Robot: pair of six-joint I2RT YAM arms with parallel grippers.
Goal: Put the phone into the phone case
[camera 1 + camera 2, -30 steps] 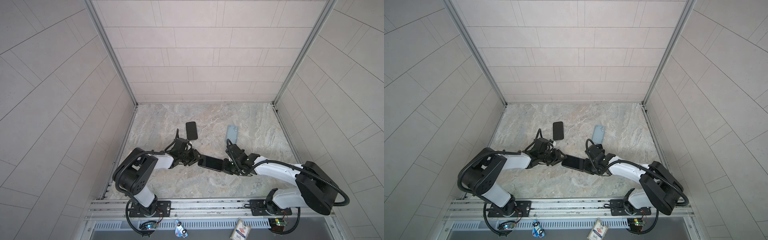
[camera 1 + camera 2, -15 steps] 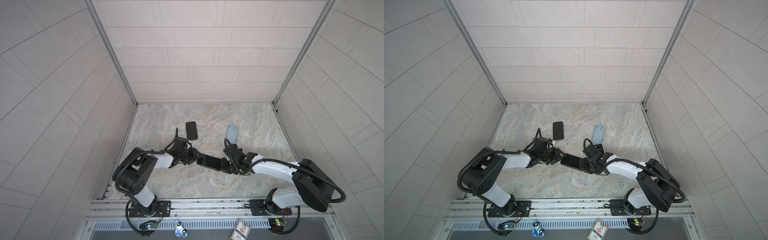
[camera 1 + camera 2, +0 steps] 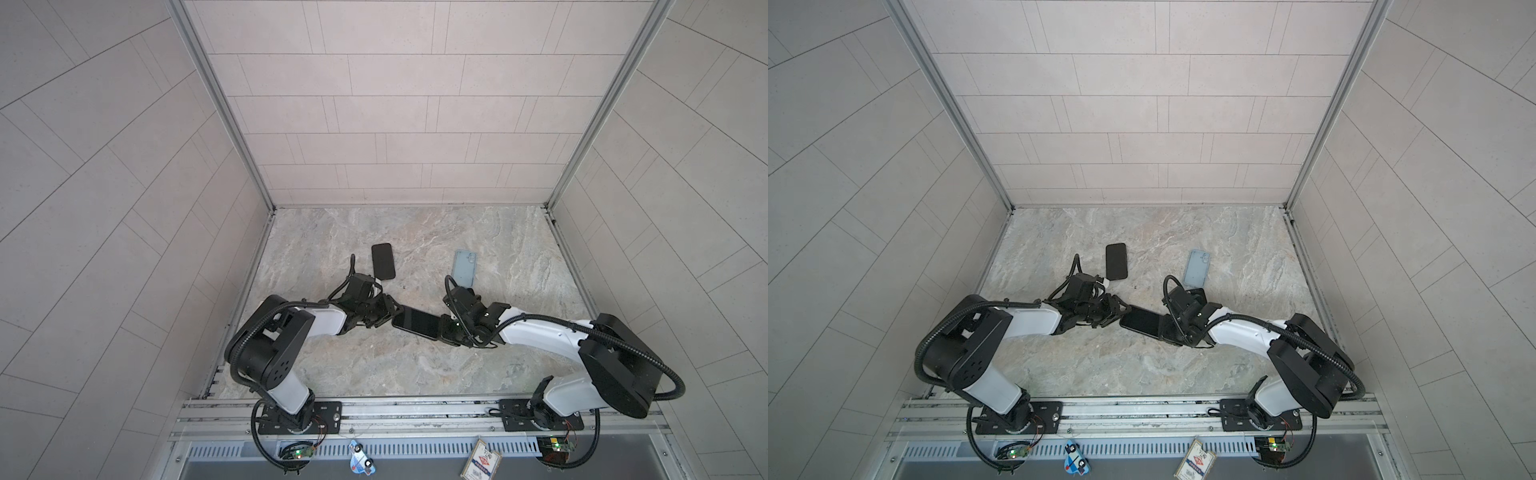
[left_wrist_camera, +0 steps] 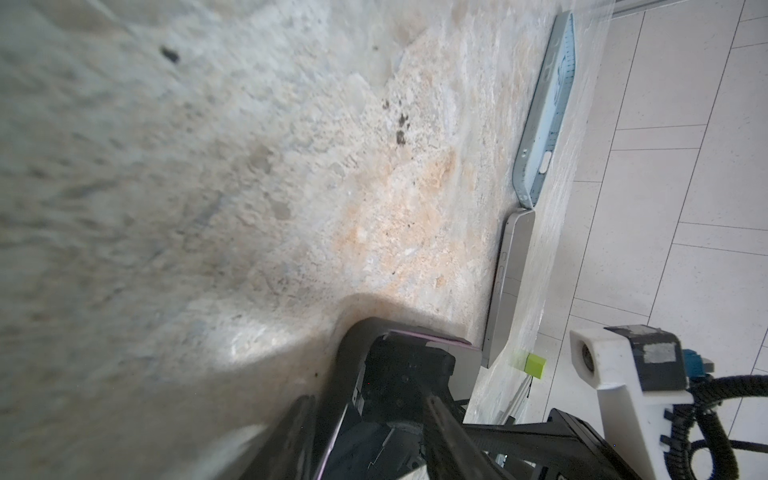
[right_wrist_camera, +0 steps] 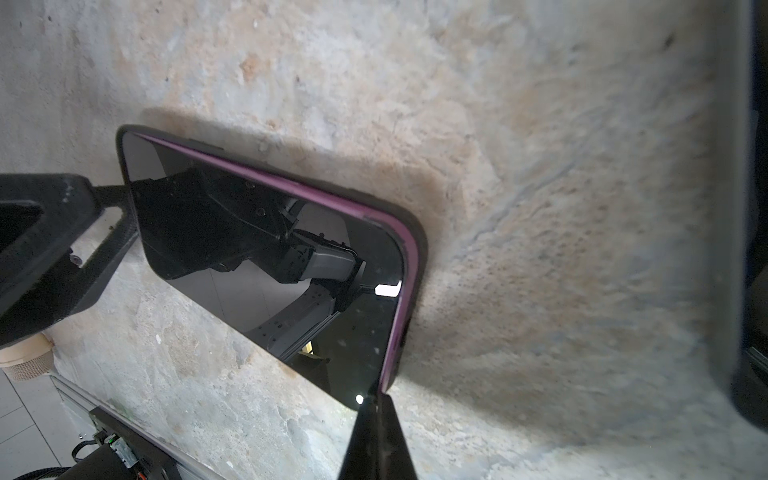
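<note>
Phone (image 3: 415, 325) flat on the surface (image 3: 374, 374), dead centre, bracketed end to end by your two pincers.

From the left: the left pincer (image 3: 388, 314) has its jaws apart, tips butted against the phone's short end, clamped round nothing I can make out. Just beyond its wrist, toward the back wall, lies a second phone (image 3: 382, 261), dark screen up, close enough for a swing of that wrist to clip it.

In the middle, the right wrist view tells the story. A purple edge shows between the glass and the rim of the dark case (image 5: 417, 245), widest at the end nearest the right pincer. I'd call it part-seated, not home.

Then the right pincer (image 5: 376, 419), jaws shut to a single point, set at that corner. Past it a light blue case (image 3: 464, 268) lies apart, untouched.

Here's your danger: that's glossy glass under a narrow tip, so press off-square and it skids off the corner. Load one corner alone and the opposite end may lever out. With the left merely butting, not gripping, a hard shove could skate the lot across that smooth surface.
</note>
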